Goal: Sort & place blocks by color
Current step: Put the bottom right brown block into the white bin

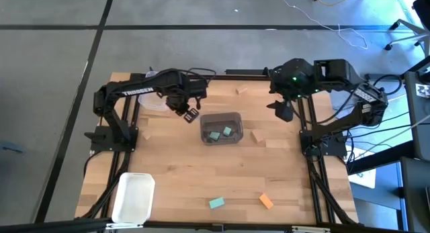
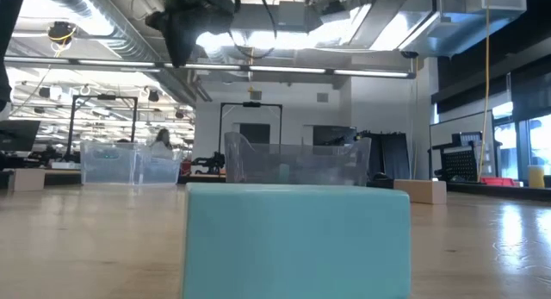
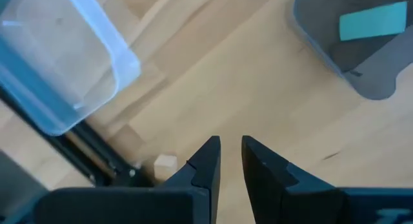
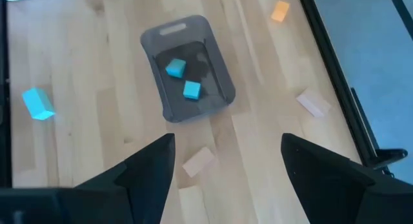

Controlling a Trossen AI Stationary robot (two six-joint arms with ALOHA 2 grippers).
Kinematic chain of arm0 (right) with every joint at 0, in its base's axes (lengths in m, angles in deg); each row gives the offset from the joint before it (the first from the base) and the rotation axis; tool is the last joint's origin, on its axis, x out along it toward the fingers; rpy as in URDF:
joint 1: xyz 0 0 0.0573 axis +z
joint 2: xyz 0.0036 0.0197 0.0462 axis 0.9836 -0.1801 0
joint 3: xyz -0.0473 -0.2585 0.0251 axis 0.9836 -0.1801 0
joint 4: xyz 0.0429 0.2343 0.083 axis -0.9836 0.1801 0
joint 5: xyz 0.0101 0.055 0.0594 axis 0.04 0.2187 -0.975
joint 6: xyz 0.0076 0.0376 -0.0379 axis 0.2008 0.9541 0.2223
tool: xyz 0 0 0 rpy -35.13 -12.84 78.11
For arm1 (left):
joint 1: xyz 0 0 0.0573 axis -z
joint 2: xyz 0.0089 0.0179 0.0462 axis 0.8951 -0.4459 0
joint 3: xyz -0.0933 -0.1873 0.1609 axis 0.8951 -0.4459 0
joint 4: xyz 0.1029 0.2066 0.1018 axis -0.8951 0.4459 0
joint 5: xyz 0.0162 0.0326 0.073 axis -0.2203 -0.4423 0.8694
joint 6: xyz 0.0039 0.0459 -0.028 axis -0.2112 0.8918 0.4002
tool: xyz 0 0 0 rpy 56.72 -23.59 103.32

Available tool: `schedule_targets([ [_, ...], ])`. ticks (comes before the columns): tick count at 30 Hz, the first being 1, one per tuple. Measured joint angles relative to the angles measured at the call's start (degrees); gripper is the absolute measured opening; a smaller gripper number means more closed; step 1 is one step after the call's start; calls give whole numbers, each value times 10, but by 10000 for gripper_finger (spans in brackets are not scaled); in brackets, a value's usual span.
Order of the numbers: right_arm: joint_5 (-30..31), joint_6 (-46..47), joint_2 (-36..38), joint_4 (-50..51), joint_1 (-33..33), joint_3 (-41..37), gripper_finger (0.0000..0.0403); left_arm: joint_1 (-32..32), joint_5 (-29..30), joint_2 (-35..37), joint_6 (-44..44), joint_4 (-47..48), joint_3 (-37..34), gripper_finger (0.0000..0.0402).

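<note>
Left gripper (image 1: 190, 115), nearly closed and empty, hangs beside the grey plastic bin (image 1: 220, 117); loose small flat wooden blocks (image 1: 216, 203) near the table's middle and back are judged light, rigid, best pinched across flat sides

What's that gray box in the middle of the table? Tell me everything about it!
The gray bin is a small see-through plastic tub, rectangular with rounded corners, standing upright and open on top, near the middle of the wooden table. Two teal blocks lie apart inside on its floor. Nothing else touches it; the left gripper hangs beside it, and a tan block lies just outside.
</note>
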Motion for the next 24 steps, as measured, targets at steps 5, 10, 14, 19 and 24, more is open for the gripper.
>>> schedule_targets([
  [5, 0, -11, 0, -6, -11, -22, 281, 12, -4, -1, 9, 1, -2, 55],
  [10, 1, -15, 0, -13, -37, -39, 281, 10, 13, -1, -2, 0, -2, 55],
  [14, 18, -15, 1, -25, -75, -70, 281, -7, 29, 5, -6, 0, -2, 55],
  [19, 45, -16, 1, -23, -123, -123, 281, -30, 26, 15, -3, -1, -1, 55],
  [24, 24, 2, 1, -24, -157, -183, 281, -52, 37, 24, -1, -1, -2, 55],
])
